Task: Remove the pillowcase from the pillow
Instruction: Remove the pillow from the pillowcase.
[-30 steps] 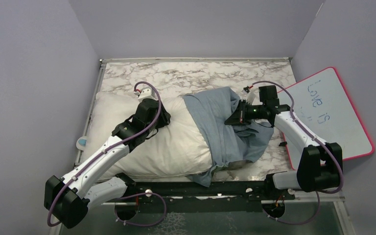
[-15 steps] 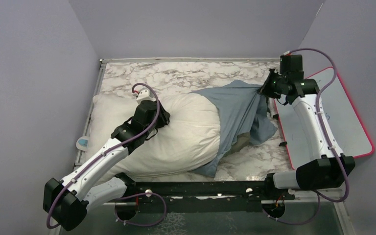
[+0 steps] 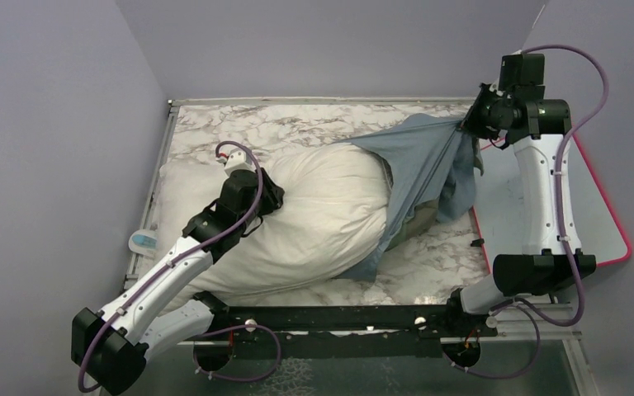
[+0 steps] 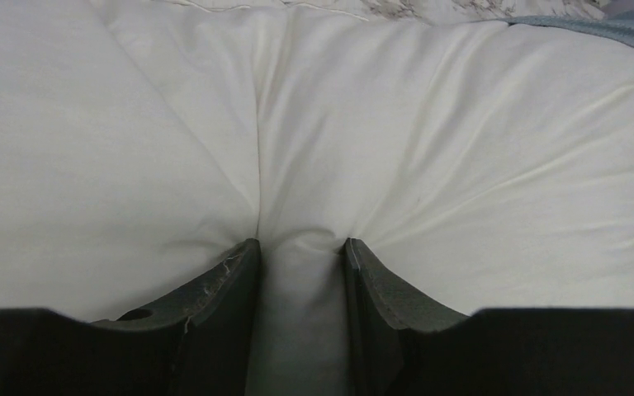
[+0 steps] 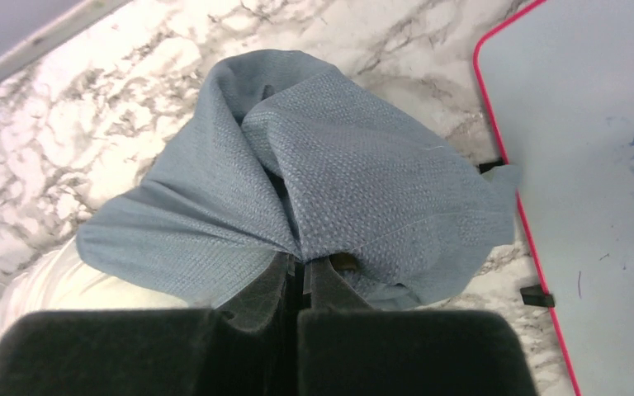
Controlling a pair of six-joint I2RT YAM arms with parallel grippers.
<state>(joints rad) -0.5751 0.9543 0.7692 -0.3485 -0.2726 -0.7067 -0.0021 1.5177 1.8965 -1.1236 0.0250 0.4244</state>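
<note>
At the desk's (image 3: 297,124) left edge I see a small blue-and-white object (image 3: 142,241), too small for me to name. Just right of it my left arm reaches over the near-left part of the desk. The left pincer (image 4: 301,247) is pressed down into the pillow (image 3: 322,214), its fingers part-way closed with a ridge of the white cover bunched between them, so I read that as a grip on the pillow.

The pillow lies across the left and middle of the desk. Most of it is bare, and only its right end sits inside the pillowcase (image 3: 421,161).

The grey-blue face of the pillowcase is the one showing. It is drawn taut from the pillow's right end up toward the desk's far-right corner. Loose folds hang below, and one corner trails toward the near edge.

Above that far-right corner the right pincer (image 5: 301,264) is clamped tight on a gathered bunch of the pillowcase, holding it lifted off the marble.

Along the desk's right edge lies a pink-rimmed whiteboard (image 3: 598,214), and the hanging cloth comes just beside its rim.
</note>
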